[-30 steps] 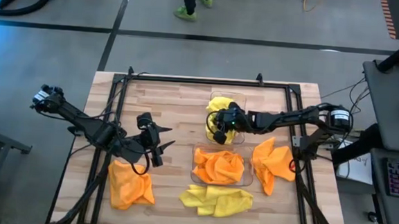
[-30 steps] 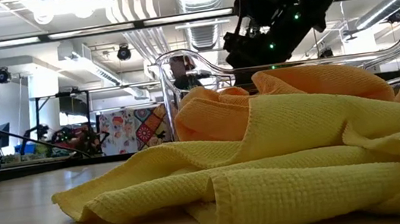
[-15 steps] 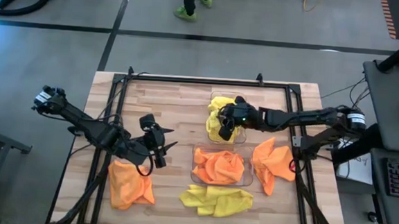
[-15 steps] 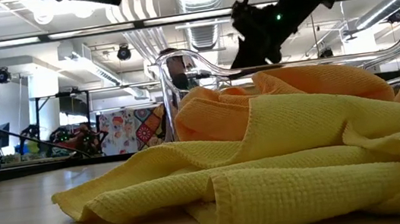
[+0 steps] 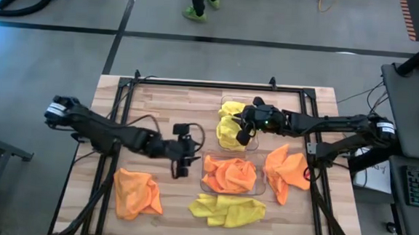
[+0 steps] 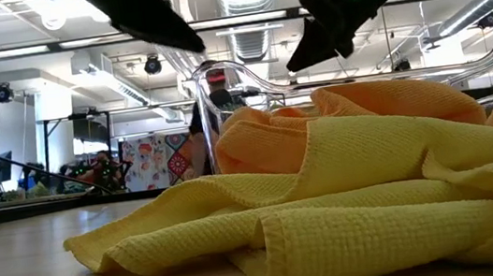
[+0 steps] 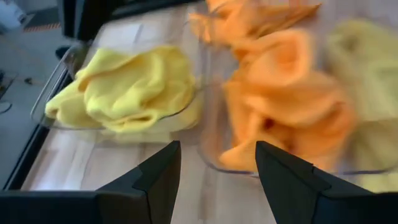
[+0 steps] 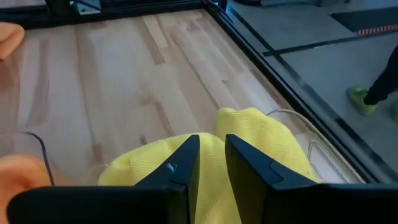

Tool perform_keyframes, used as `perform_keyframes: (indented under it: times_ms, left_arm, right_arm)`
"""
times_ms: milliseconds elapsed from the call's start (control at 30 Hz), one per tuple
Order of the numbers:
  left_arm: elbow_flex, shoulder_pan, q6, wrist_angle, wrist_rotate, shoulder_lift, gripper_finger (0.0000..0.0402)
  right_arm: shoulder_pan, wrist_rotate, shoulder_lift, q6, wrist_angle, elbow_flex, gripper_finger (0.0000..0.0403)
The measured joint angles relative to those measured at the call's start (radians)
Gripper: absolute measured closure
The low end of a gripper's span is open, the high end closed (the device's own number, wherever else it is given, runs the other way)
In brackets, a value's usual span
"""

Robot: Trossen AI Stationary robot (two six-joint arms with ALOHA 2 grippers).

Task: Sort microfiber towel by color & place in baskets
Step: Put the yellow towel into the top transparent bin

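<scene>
Above far basket (image 5: 233, 104) w/ yellow towels (image 5: 228, 129): right gripper (image 5: 242, 132), fingers nearly closed, empty. Left gripper (image 5: 180, 163) beside near basket (image 5: 262, 185) w/ orange towels (image 5: 229, 173), fingers apart, empty.

I can read no text, label, brand or number on anything in my views.

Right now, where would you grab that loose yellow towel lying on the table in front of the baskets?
I'd pinch the yellow towel at a raised fold near its middle, coming straight down from above. It lies crumpled and low on the table, so an edge would likely slip away.
</scene>
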Motion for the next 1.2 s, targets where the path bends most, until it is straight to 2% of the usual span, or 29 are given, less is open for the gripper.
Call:
perform_keyframes:
  times_ms: [167, 333, 433, 600, 800, 1000, 1200]
  left_arm:
    - [-0.015, 0.102, 0.049, 0.058, 0.032, 0.066, 0.0210]
    - [-0.075, 0.209, 0.143, 0.237, 0.199, 0.088, 0.0217]
    - [-0.123, 0.278, 0.158, 0.325, 0.253, 0.088, 0.0241]
    - [-0.200, 0.365, 0.153, 0.415, 0.259, 0.093, 0.0308]
    - [-0.258, 0.405, 0.149, 0.594, 0.314, 0.132, 0.0392]
    - [-0.269, 0.408, 0.146, 0.725, 0.317, 0.236, 0.0395]
    - [-0.253, 0.412, 0.131, 0.769, 0.322, 0.310, 0.0400]
  right_arm:
    - [-0.022, -0.001, -0.001, -0.034, -0.049, 0.001, 0.0351]
    - [-0.057, -0.001, 0.001, -0.022, -0.100, 0.001, 0.0380]
    - [-0.076, -0.001, 0.004, -0.021, -0.122, 0.001, 0.0392]
    - [-0.101, -0.001, 0.004, -0.021, -0.124, -0.014, 0.0394]
    - [-0.121, 0.000, 0.004, 0.003, -0.124, -0.043, 0.0394]
    - [-0.122, 0.003, 0.004, 0.020, -0.123, -0.060, 0.0394]
    - [-0.122, 0.008, 0.004, 0.020, -0.121, -0.061, 0.0394]
